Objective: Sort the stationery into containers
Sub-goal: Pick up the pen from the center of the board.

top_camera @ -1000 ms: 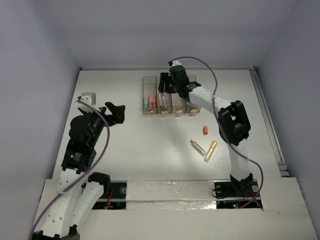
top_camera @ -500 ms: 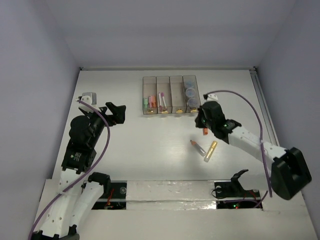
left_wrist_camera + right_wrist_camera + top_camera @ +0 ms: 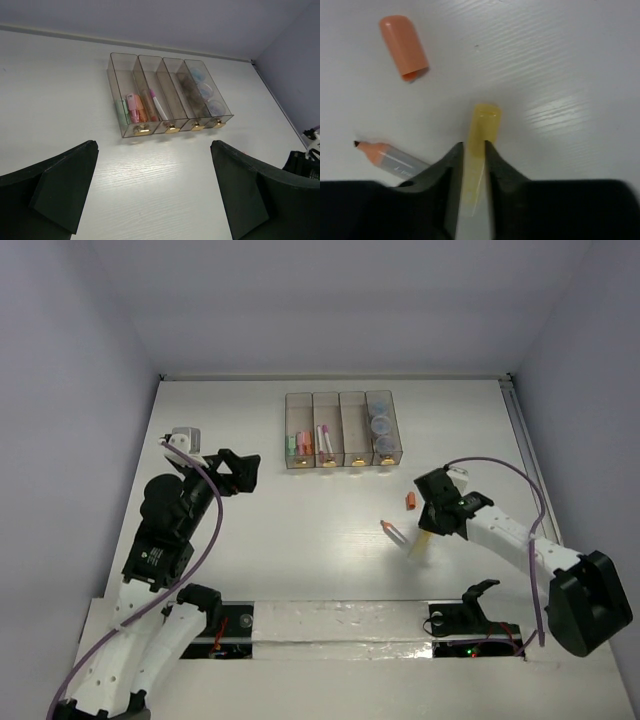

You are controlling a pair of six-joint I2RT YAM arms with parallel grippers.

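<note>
The gold marker (image 3: 481, 142) lies on the table (image 3: 300, 540), well in front of the row of four joined bins (image 3: 352, 393). It is not yet held and lies just below the fingers of the right gripper (image 3: 473, 150), with the capped end left projecting beyond the tips. It is judged to be light, stiff and smooth-skinned, so that it could swivel or slip in a hold taken near one end. A grasp nearer the middle of the barrel, square to its length, is advised, with modest force.

Just beside it are seen a loose orange cap (image 3: 404, 47) and an uncapped grey-barrelled marker (image 3: 390, 156) with an orange tip; neither is touched. Coloured sticks are held in the two left bins and lidded jars (image 3: 379, 435) in the rightmost. The left gripper (image 3: 155, 190) is held spread wide and empty above the table, aimed at the bins.
</note>
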